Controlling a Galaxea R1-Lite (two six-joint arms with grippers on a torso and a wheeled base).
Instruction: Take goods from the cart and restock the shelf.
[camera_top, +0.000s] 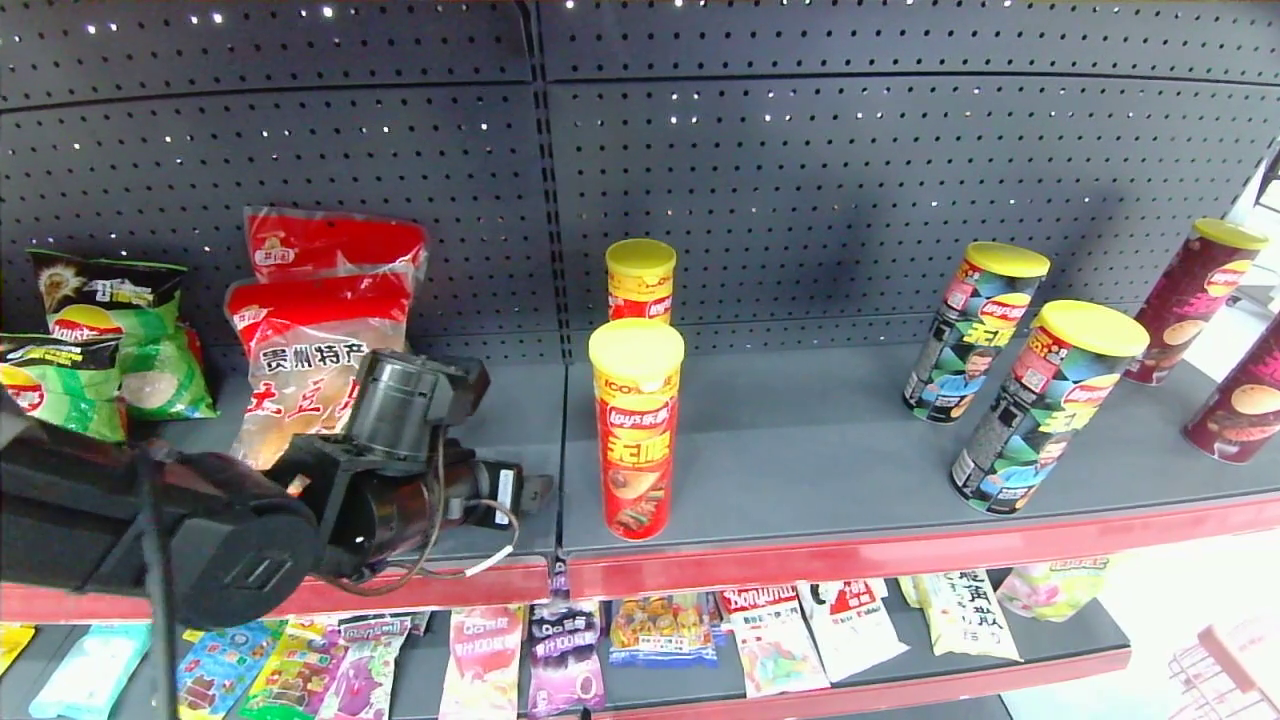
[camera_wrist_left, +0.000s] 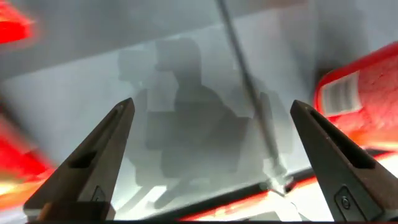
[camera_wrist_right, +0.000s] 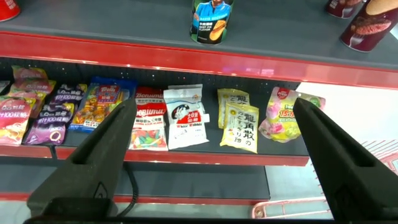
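Left gripper (camera_wrist_left: 211, 106) spread wide, empty, over the grey metal shelf (camera_top: 800, 450) with red front lip. Right gripper (camera_wrist_right: 214, 102) spread too, empty, facing lower-tier snack packets (camera_wrist_right: 183, 115). I see the tall red yellow-lidded chip can (camera_top: 636, 440) upright near the lip, beside my left arm (camera_top: 200, 520).

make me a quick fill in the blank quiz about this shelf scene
The front red can has a ___ lid. The left gripper is ___ and holds nothing. The green bags stand on the robot's ___ of the red bags. The candy packets lie one shelf ___ that can.
Missing: yellow, open, left, below.
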